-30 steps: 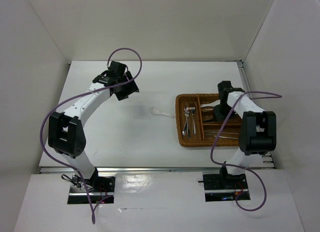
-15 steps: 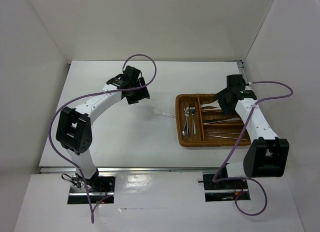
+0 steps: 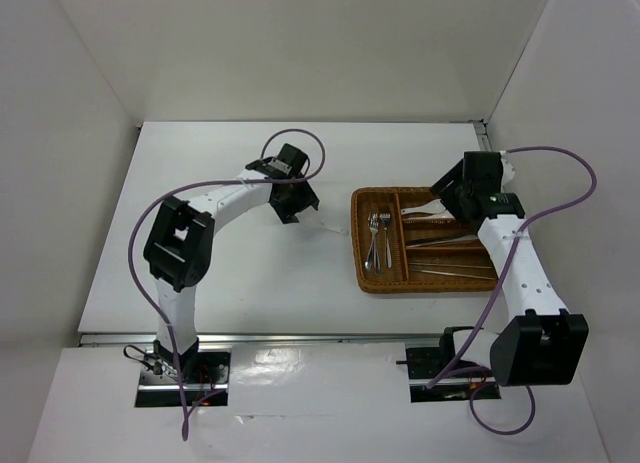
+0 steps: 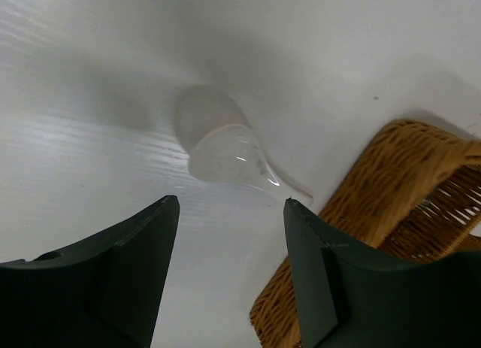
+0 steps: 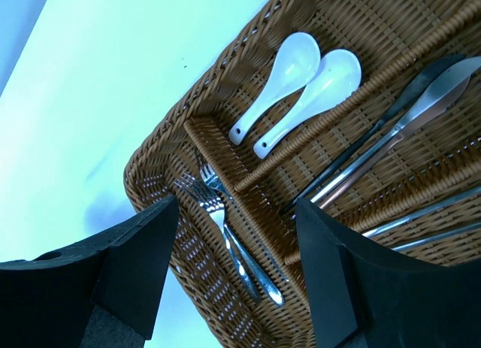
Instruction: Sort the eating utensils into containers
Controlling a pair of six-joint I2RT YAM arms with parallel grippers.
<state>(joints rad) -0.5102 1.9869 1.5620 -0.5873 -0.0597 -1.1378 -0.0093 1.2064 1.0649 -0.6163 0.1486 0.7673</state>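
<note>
Beneath the wide-spread left pincer (image 4: 231,205) lies a glossy white soup spoon (image 4: 224,151).

Top cam sits high behind the arm bases and looks down on the whole bench (image 3: 260,273) from far off, with the wicker tray (image 3: 354,245) at the right. Left wrist cam is way closer, peering past its left tool (image 4: 229,205) at a white spoon (image 4: 225,152) on the bench, with a tray corner at lower right. Right wrist cam hangs close over the tray, looking past the right tool (image 5: 234,205) down into it, so the tray is what all three share.
</note>
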